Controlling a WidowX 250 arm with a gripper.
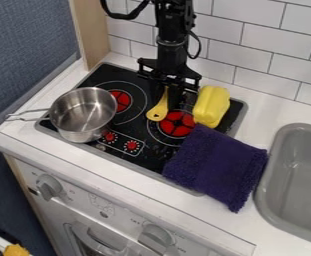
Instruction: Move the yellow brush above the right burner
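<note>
The black robot arm [174, 37] enters from the top edge and hangs down in front of the white tiled wall [271, 42], with its end effector [168, 96] pointing down over the rear middle of a black toy stovetop [135, 129]. I cannot tell whether the end effector is released, clenched or grasping something; dark parts overlap against the black stovetop. The yellow brush [158, 112] is directly at the end effector, its narrow shaft running up beneath the black parts and its wide, rounded end, with a small dark hole, pointing toward the front of the stove. That rounded end lies between the two burners, just beside the upper left part of the red right burner [177, 124]. On the other side of the end effector, close by, a chunky yellow block-like object [211, 106] stands at the upper right of this burner. A dark purple cloth [218, 165] drapes across the stove's front right corner onto the white surface [141, 181], covering part of the burner's outer ring. To the left, a shiny metal pot [83, 115] partly hides the red left burner [122, 100], its wire handle pointing left. A gray sink [292, 175] is set into the surface at the right, near the cloth. Gray knobs [49, 186] line the white front panel, where printed markings are too small to read.
</note>
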